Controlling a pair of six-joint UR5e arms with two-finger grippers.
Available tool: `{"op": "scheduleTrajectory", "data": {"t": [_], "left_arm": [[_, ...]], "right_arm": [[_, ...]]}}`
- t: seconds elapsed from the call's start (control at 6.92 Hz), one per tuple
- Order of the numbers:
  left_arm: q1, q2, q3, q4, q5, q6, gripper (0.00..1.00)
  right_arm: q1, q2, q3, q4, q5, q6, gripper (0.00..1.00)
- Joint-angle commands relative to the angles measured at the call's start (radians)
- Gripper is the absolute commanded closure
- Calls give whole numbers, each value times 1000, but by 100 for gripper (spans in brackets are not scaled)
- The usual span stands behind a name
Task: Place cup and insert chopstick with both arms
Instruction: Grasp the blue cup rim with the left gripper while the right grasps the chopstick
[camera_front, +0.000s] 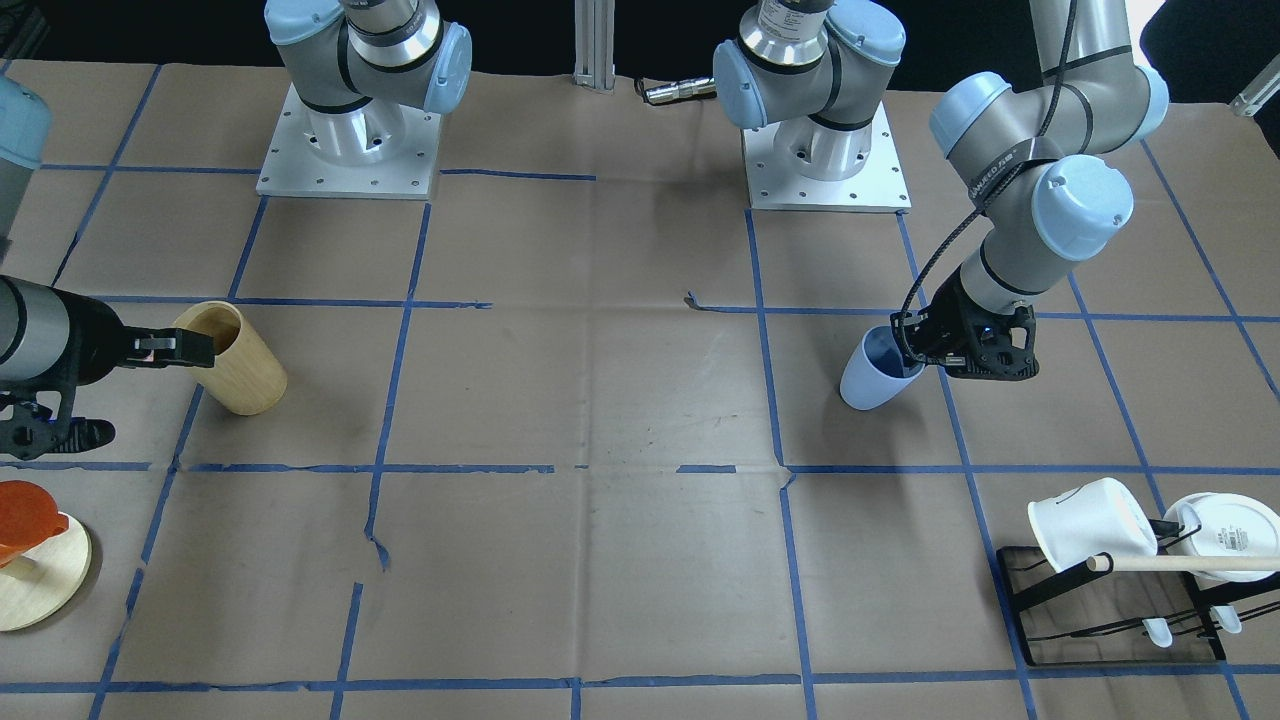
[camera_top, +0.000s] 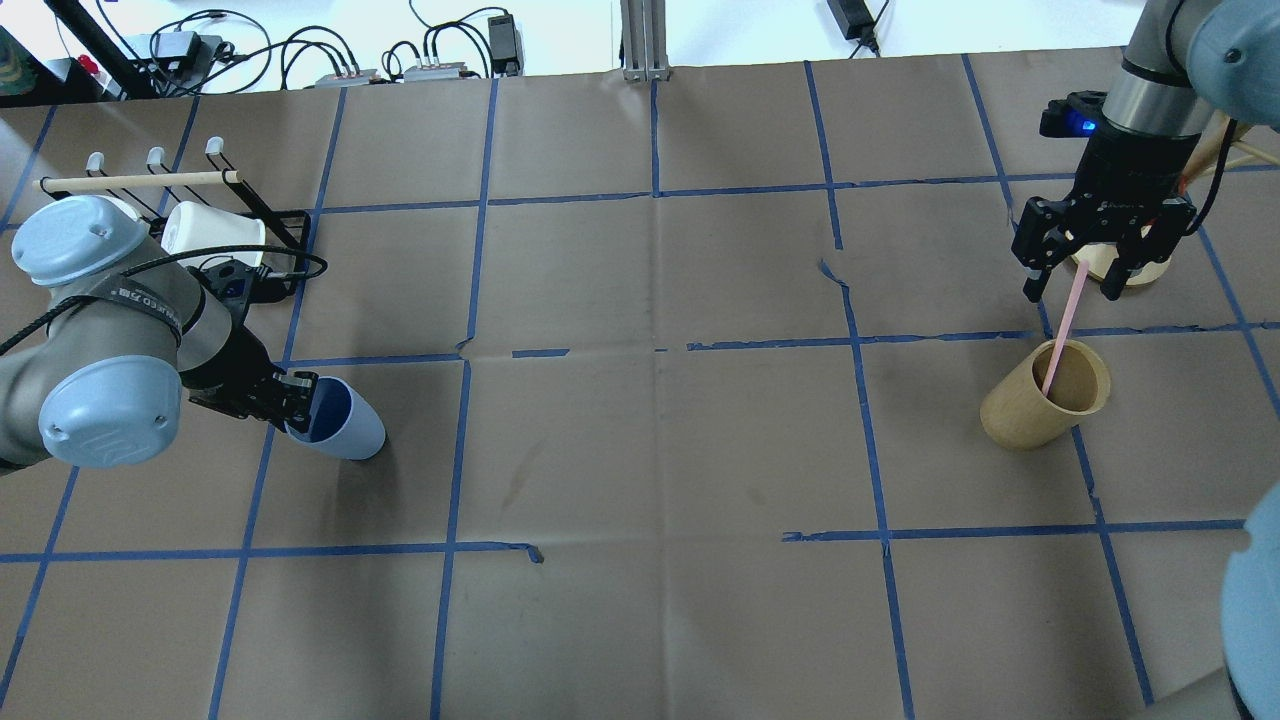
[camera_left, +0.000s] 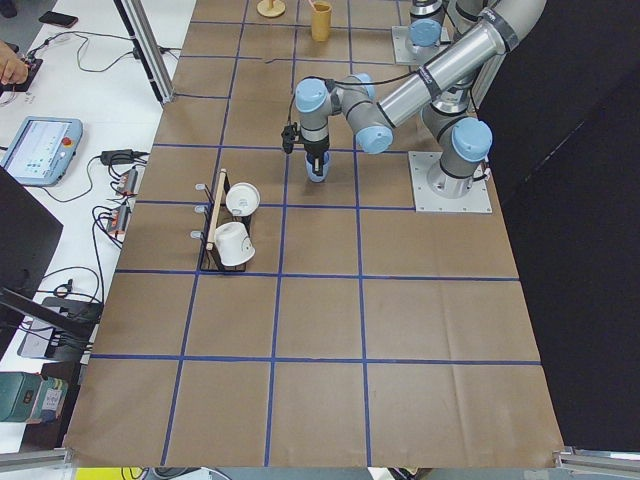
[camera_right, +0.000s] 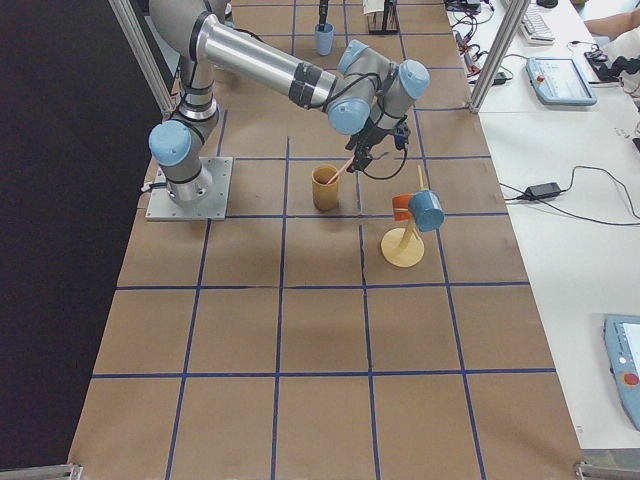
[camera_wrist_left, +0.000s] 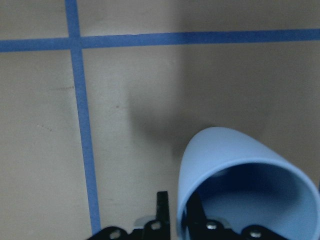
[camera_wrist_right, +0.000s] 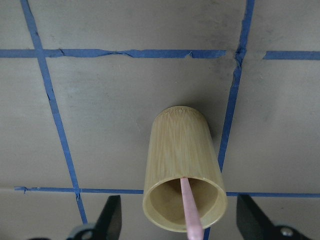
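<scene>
Chopstick (camera_top: 1062, 330), pink: judged thin, light, stiff and rather slick, best taken near its upper end. The long axis is tilted, the lower end sunk in the bamboo cup (camera_top: 1035, 410), the upper end pointed up between the spread fingers of the right hand (camera_top: 1072, 288) just above; nothing is gripped there.

Blue cup (camera_top: 345, 428): judged light and rigid. Its rim wall is between the closing fingers, mouth upward, beneath the left hand (camera_top: 290, 395). Contact with the counter (camera_top: 650, 450) cannot be told.

six cameras, one counter (camera_top: 640, 450)
overhead looks forward and down from behind; front looks back the opposite way, steeply. side views look along from each end. wrist cameras sit close over the blue cup (camera_wrist_left: 240, 170) and bamboo cup (camera_wrist_right: 182, 150), both seen overhead
</scene>
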Motion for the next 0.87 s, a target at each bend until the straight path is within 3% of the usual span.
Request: {"op": "scheduleTrajectory", "data": {"t": [0.0, 0.14, 0.43, 0.72], "left_arm": [[0, -3, 4, 4, 0, -7, 77], [0, -2, 6, 5, -2, -13, 79], [-2, 0, 9, 5, -2, -16, 99], [-3, 7, 9, 5, -7, -25, 100]], "right_arm": [[0, 1, 3, 6, -7, 0, 40], [0, 1, 2, 6, -9, 0, 49], [0, 1, 2, 6, -7, 0, 63], [0, -1, 0, 6, -4, 0, 68]]}}
